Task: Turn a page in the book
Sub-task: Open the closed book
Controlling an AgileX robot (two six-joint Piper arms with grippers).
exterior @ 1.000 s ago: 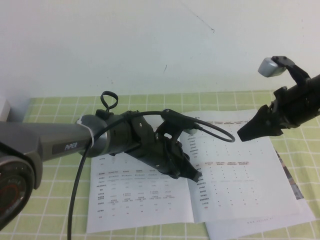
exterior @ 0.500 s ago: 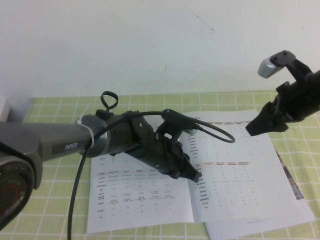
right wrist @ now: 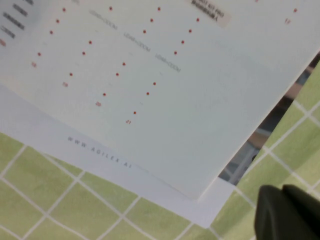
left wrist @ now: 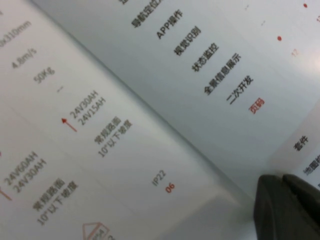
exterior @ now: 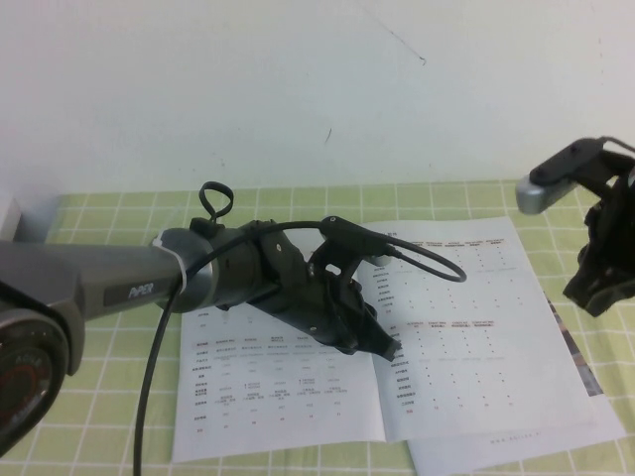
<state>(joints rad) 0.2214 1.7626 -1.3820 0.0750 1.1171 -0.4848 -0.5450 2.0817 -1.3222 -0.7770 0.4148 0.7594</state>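
My left end effector [exterior: 382, 347], closed, presses on the open book [exterior: 298, 377] at center frame, near its spine. My right end effector [exterior: 600, 293], pinched closed on nothing, hangs at the right edge above the page [exterior: 476, 337], lying flat on the counter [exterior: 99, 397].

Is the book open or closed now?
Open: the book lies spread flat, two printed pages showing beside its centre fold, the left gripper resting there.
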